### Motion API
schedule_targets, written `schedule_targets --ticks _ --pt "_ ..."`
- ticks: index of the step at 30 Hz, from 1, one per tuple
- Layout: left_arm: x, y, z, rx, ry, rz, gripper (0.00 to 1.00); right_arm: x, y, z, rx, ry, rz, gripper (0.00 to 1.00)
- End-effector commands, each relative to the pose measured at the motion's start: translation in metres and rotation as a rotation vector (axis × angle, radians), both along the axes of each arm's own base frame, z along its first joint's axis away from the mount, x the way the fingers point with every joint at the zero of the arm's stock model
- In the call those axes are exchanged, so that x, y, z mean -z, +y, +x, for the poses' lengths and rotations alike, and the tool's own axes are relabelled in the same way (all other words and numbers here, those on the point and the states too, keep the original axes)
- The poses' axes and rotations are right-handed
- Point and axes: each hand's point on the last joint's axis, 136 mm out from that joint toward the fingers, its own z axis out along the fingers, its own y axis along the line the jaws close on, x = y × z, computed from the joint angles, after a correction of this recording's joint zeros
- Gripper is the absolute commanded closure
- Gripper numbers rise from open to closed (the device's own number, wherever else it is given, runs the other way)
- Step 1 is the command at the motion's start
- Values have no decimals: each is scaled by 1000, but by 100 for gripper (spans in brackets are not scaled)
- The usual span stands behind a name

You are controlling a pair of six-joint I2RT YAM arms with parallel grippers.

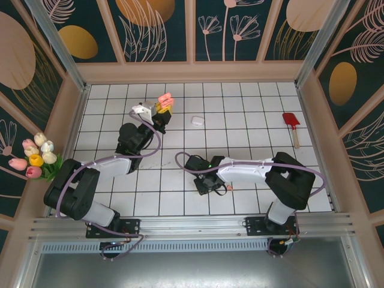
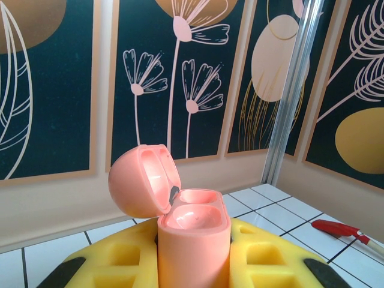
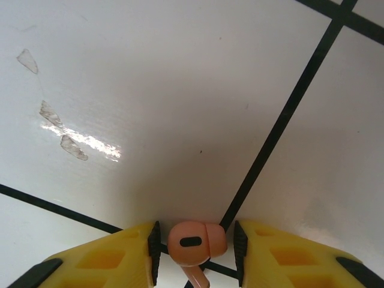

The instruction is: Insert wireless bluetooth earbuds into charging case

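Observation:
A salmon-pink charging case [image 2: 193, 234] stands upright between the yellow fingers [image 2: 120, 261] of my left gripper [image 2: 193, 273], which is shut on its body. Its lid [image 2: 141, 183] is swung open and both sockets are empty. From above, the left gripper [image 1: 160, 110] holds the case [image 1: 164, 98] over the far tiles. My right gripper [image 3: 196, 255] points down at the floor. A salmon-pink earbud [image 3: 195, 241] lies between its black pads [image 3: 154, 249] with a small gap on each side. The right gripper [image 1: 207, 183] sits low on the tiles. The white earbuds are out of view.
A small white rounded case [image 1: 197, 120] lies on the tiles right of the pink case. A red spatula [image 1: 291, 124] lies at the far right. A bunch of tulips [image 1: 36, 157] leans at the left wall. A tiny pinkish piece [image 1: 231, 188] lies just right of the right gripper.

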Motion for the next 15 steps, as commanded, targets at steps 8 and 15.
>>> schedule_targets --ticks 8,15 --pt "-16 -3 -7 33 -51 -21 100 -1 2 3 19 -15 -24 70" --pt "-15 -6 -12 62 -72 -5 100 -31 4 26 115 -103 92 75"
